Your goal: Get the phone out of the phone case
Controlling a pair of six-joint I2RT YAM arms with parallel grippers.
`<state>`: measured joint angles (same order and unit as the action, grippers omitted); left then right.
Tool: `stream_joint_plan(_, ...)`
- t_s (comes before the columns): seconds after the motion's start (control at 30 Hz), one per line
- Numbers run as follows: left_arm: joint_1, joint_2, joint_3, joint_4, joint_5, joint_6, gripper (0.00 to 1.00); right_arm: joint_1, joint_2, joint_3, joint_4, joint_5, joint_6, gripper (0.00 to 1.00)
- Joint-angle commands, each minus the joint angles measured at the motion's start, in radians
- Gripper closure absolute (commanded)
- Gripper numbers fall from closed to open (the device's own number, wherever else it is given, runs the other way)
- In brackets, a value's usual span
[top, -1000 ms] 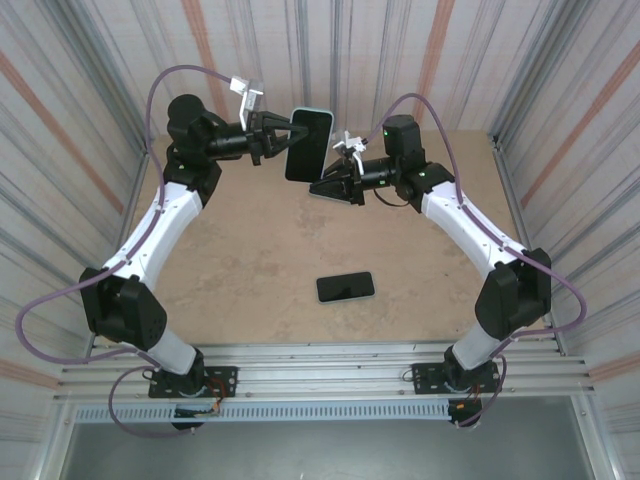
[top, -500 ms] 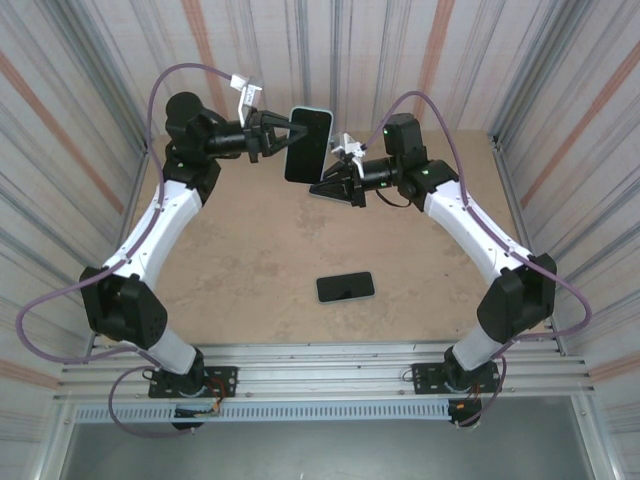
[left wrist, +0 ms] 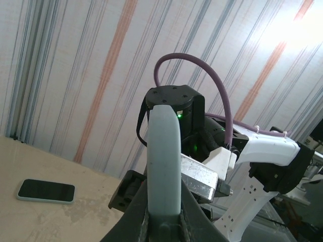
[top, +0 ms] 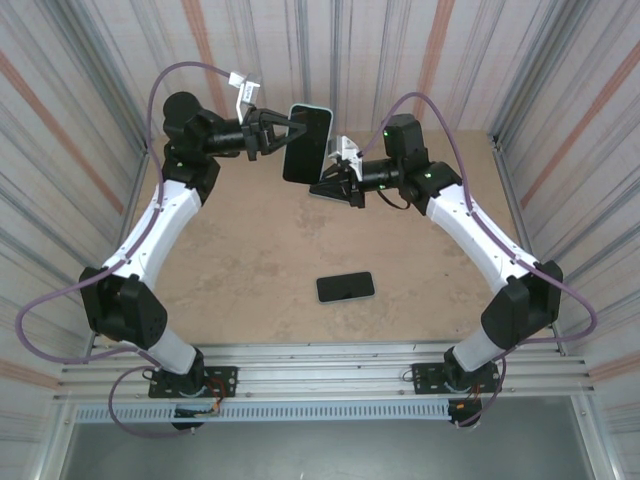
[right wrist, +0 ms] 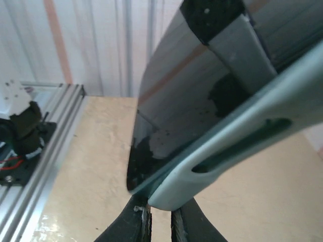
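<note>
A phone (top: 305,150) with a dark screen, set in a pale mint phone case (top: 322,109), is held upright in the air above the far middle of the table. My left gripper (top: 290,134) is shut on its left long edge; in the left wrist view the case (left wrist: 164,151) stands edge-on between the fingers (left wrist: 135,218). My right gripper (top: 319,187) comes in from the right and is shut on the case's bottom corner (right wrist: 174,196). There the mint rim with a slot (right wrist: 237,146) runs beside the black glass (right wrist: 171,121).
A second dark phone (top: 345,286) lies flat on the tan table (top: 250,260), near the middle front, and another is seen low left in the left wrist view (left wrist: 46,191). Corrugated walls (top: 90,120) close in the table on three sides. A metal rail (top: 320,360) runs along the front.
The left arm has shifted the held phone slightly left and up, and the right gripper has followed it, staying pinched on the bottom corner. The phone near the front of the table has not moved.
</note>
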<state>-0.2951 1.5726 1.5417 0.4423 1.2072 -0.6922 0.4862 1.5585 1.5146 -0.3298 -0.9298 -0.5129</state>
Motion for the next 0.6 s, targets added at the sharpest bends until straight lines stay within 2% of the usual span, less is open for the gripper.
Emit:
stream_joint_plan(0.0, -0.031, -0.019, 0.046, 0.002, 0.040, -0.069, 1.00, 0.002, -0.026, 0.007, 0.025, 0.111, -0.037, 0.87)
stream_joint_plan(0.2, -0.034, -0.020, 0.039, 0.007, 0.023, -0.066, 1.00, -0.005, -0.035, -0.004, 0.073, 0.057, 0.040, 0.85)
stream_joint_plan(0.3, -0.034, -0.020, 0.037, 0.001, 0.012, -0.061, 1.00, -0.016, -0.057, -0.059, 0.190, 0.015, 0.145, 0.76)
stream_joint_plan(0.43, -0.035, -0.020, 0.025, 0.007, 0.002, -0.058, 1.00, -0.047, -0.064, -0.109, 0.360, -0.060, 0.333, 0.70)
stream_joint_plan(0.57, -0.036, -0.017, 0.015, 0.034, -0.013, -0.076, 1.00, -0.050, -0.070, -0.131, 0.412, -0.075, 0.387, 0.67)
